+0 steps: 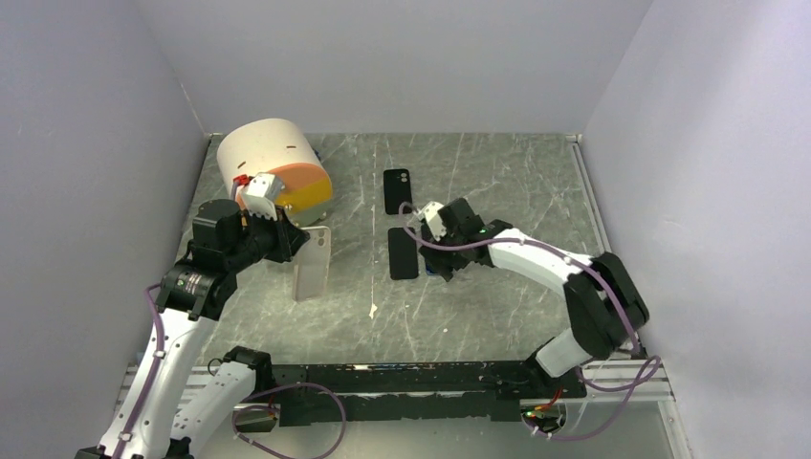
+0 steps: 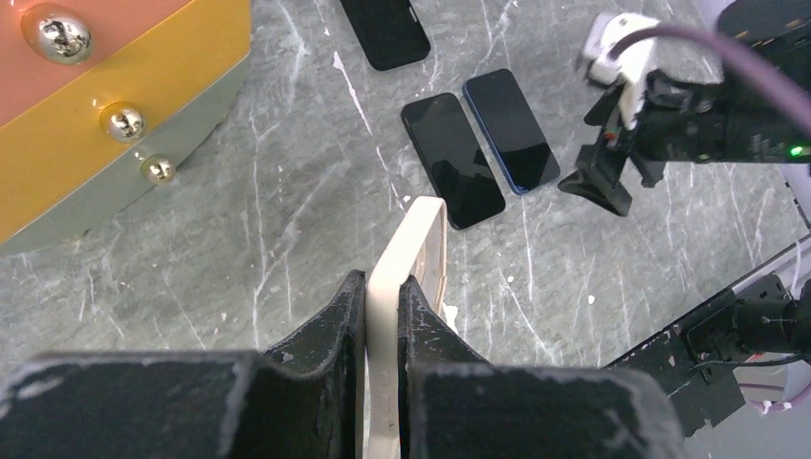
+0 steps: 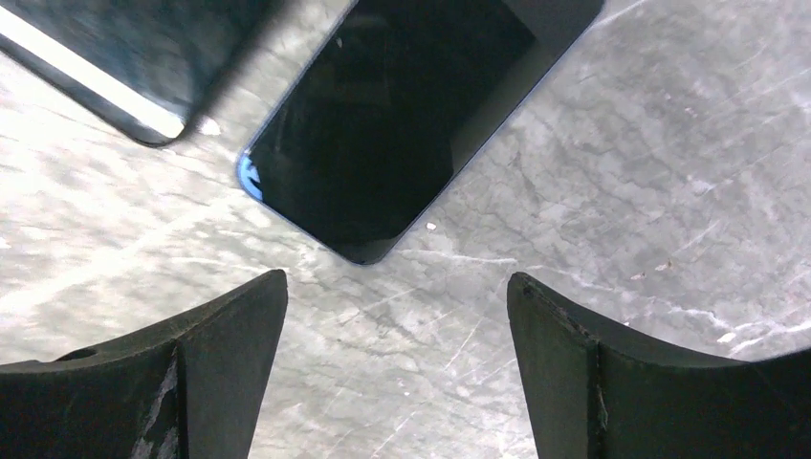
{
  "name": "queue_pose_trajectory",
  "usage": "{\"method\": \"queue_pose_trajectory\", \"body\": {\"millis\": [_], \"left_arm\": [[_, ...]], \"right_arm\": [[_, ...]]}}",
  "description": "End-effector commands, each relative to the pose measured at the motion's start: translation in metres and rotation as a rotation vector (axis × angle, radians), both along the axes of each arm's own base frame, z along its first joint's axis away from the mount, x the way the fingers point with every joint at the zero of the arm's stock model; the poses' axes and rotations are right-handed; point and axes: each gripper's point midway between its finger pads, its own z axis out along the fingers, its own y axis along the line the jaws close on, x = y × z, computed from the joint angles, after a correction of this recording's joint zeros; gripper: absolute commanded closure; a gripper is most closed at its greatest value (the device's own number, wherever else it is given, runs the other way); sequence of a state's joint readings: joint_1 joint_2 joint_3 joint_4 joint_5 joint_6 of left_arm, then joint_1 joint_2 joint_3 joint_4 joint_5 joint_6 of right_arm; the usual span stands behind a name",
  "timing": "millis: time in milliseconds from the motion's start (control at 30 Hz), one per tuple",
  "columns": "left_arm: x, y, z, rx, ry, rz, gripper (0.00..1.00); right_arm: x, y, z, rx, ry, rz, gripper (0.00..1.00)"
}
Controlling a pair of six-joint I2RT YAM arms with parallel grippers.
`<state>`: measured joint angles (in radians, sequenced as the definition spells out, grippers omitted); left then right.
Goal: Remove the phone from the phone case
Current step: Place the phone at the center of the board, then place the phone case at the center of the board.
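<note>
The left pincer (image 2: 383,289) is clenched on the long edge of the pale phone case (image 1: 313,266), holding it up on edge over the marbled surface (image 1: 497,182), at about 9 o'clock from the middle. The right pincer (image 3: 397,359) is released, jaws spread wide, hovering just above one end of the blue phone (image 3: 392,115). That phone lies flat near the centre, just at 3 o'clock of a black phone (image 1: 403,254). A third dark phone (image 1: 397,191) lies at their 12 o'clock. A round tub (image 1: 268,163) stands at 10 o'clock.

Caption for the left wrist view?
Left claw shut on the beige phone case; black phone and blue phone lie flat beyond.
</note>
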<state>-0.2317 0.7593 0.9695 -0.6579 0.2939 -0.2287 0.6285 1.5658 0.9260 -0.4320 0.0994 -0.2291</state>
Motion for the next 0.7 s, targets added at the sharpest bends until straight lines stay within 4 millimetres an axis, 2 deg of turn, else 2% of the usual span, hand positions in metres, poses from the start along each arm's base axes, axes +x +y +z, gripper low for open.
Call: {"method": "queue_pose_trajectory", "body": {"millis": [0, 133, 333, 533, 667], "left_arm": [[0.004, -0.006, 0.014, -0.051, -0.048, -0.016, 0.98], [0.008, -0.008, 0.019, -0.113, -0.043, 0.018, 0.97], [0.014, -0.013, 0.027, -0.232, -0.06, 0.063, 0.98], [0.022, -0.018, 0.036, -0.345, -0.092, 0.09, 0.97], [0.025, -0.027, 0.043, -0.44, -0.104, 0.071, 0.97]], "right_arm": [[0.009, 0.026, 0.05, 0.297, -0.068, -0.056, 0.13], [0.005, 0.055, 0.084, 0.577, -0.102, -0.062, 0.12], [-0.011, 0.094, 0.125, 0.866, -0.092, 0.006, 0.1], [-0.045, 0.134, 0.173, 1.144, -0.105, 0.132, 0.11], [-0.066, 0.157, 0.194, 1.29, -0.046, 0.2, 0.12]]}}
